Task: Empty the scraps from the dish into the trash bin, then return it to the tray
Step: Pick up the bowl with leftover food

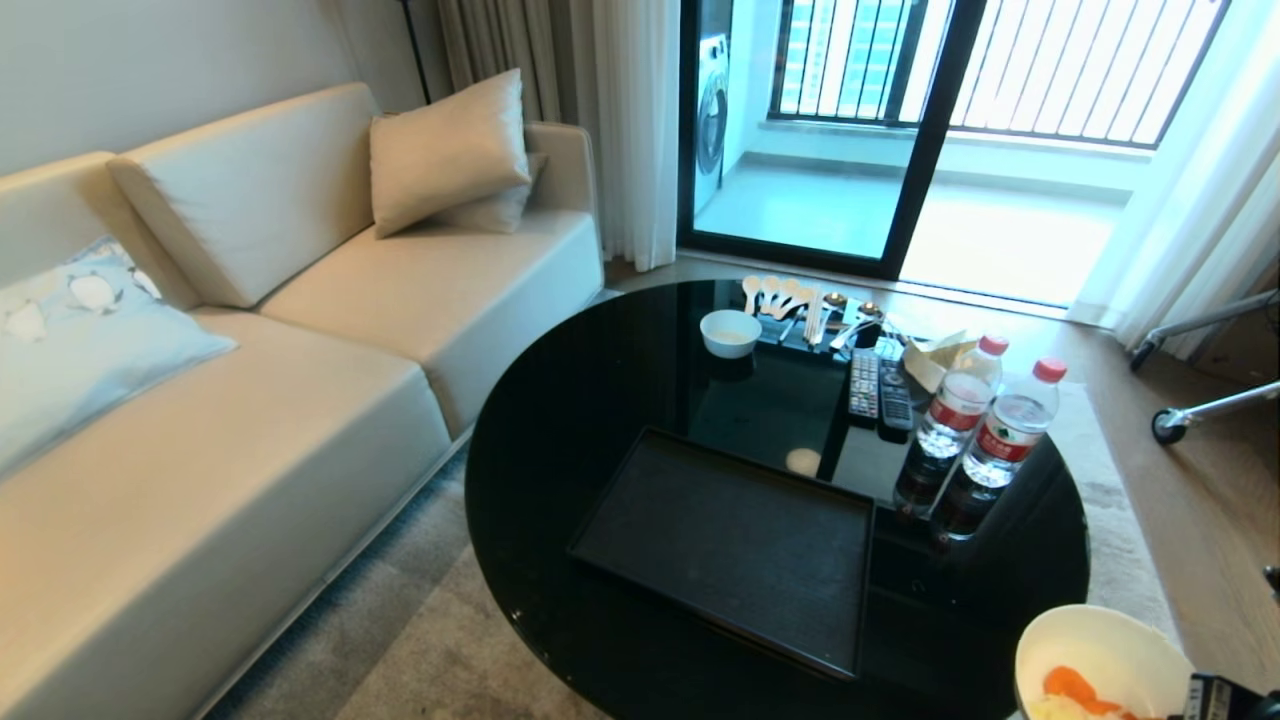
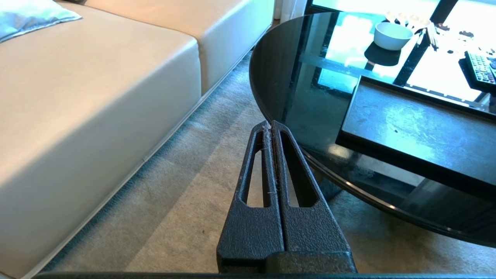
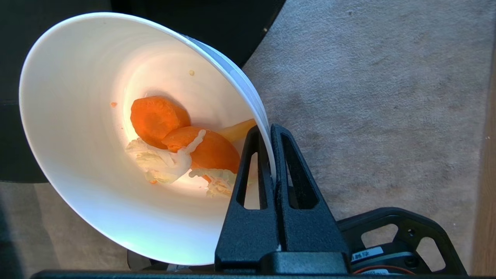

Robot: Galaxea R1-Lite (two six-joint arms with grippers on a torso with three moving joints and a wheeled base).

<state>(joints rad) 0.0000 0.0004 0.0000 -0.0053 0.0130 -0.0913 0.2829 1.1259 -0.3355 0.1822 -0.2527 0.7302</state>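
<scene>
Left tool (image 2: 271,126): fingers pressed together on nothing, parked low over the carpet, centre of the left wrist view. Tray (image 1: 730,545): bare, centre of the head view on the tabletop (image 1: 560,440). Right tool (image 3: 270,130): pinches the rim of the dish (image 3: 77,155), which sits at the lower right corner of the head view, off the tabletop, over carpet. Scraps (image 3: 178,147) lie inside, near the pinched side.

Risk: dish is tilted on a thin rim grip; it could slip or spill scraps onto the carpet.

Trash bin: not seen in any view. Dish cut off in the head view.
</scene>
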